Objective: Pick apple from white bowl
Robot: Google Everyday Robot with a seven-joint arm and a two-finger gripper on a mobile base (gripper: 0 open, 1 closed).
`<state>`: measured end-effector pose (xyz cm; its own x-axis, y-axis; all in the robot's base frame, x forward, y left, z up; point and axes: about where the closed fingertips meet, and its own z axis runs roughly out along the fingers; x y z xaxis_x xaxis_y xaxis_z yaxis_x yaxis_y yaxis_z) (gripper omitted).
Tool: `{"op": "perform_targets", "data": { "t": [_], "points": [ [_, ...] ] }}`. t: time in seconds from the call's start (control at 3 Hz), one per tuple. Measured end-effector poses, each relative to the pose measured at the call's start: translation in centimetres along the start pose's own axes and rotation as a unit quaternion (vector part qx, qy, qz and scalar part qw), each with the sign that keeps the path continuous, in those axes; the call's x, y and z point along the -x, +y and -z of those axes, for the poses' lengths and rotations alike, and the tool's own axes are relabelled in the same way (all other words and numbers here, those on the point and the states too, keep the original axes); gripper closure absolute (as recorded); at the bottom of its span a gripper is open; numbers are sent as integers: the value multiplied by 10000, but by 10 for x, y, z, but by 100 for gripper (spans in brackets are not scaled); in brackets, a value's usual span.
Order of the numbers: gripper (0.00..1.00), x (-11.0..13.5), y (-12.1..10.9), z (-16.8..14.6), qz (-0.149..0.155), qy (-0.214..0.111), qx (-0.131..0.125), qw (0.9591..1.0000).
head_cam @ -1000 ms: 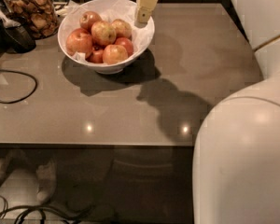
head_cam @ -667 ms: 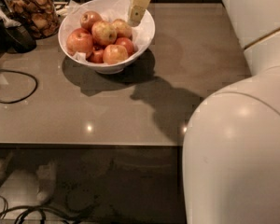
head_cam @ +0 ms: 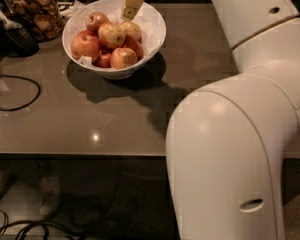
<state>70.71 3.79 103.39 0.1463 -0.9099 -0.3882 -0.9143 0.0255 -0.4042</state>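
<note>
The white bowl (head_cam: 152, 39) stands at the back left of the grey table and holds several apples on white paper. The apple (head_cam: 111, 35), pale yellow with red blush, lies near the middle on top of the pile. Redder apples (head_cam: 85, 44) lie around it. My gripper (head_cam: 131, 3) hangs over the bowl's far side, its tan tip just above and behind the apples, close to the apple at the back right (head_cam: 132, 30). It holds nothing that I can see. Its upper part is cut off by the top edge of the view.
A glass jar of brown snacks (head_cam: 34, 13) stands left of the bowl, with a black object (head_cam: 12, 36) in front of it. A black cable (head_cam: 17, 91) loops on the table's left. My white arm (head_cam: 235, 134) fills the right side. The table's front edge (head_cam: 80, 154) runs below.
The gripper has moved left, from the bowl's right rim to over its far side. The arm's elbow has swung left and covers more of the table.
</note>
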Motion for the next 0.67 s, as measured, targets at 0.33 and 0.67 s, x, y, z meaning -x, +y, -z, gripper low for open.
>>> {"op": "perform_targets", "data": {
  "t": [0.33,0.67],
  "points": [
    [33,8,-2,-11,29,-30,90,10000],
    [26,16,-1,-26,46,-48,229,9997]
  ]
}}
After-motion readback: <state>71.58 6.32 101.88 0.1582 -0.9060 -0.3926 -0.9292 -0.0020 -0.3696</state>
